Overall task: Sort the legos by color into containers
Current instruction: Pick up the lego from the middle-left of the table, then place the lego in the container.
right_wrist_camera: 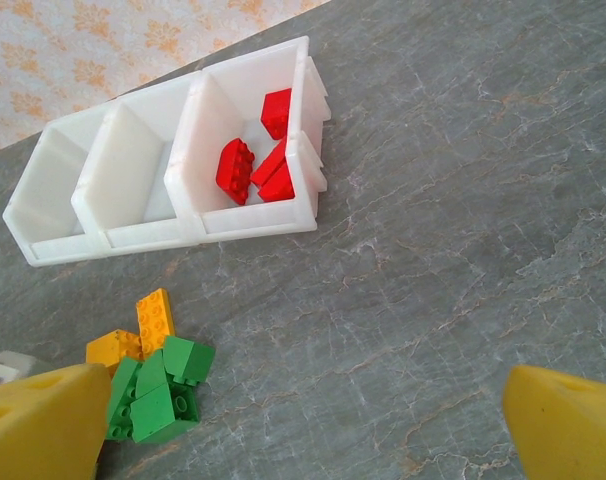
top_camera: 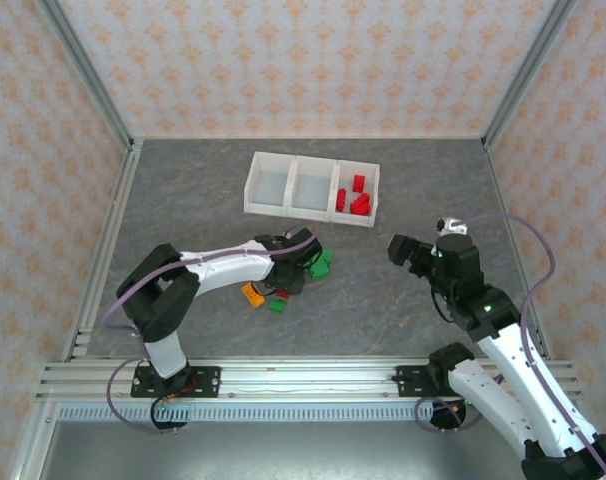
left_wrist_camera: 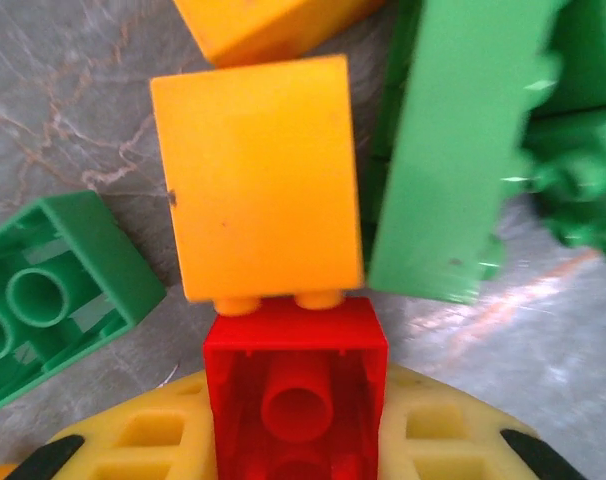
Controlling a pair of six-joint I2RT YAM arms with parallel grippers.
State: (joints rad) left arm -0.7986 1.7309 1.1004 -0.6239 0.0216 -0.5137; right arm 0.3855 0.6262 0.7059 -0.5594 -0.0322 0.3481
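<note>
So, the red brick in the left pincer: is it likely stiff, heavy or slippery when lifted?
The red brick looks like hollow hard plastic, so it is probably stiff and light. Its glossy sides might slip in the left pincer, shut on it. The orange brick touches it and may be nudged.

We see a glossy, smooth plastic red brick (left_wrist_camera: 295,385) between the matt yellow pads (left_wrist_camera: 438,435) of our left gripper (left_wrist_camera: 295,440). Just ahead, a smooth plastic orange brick (left_wrist_camera: 258,180) and green brick (left_wrist_camera: 453,150) lie on the matt, marbled grey table (left_wrist_camera: 63,100).
</note>
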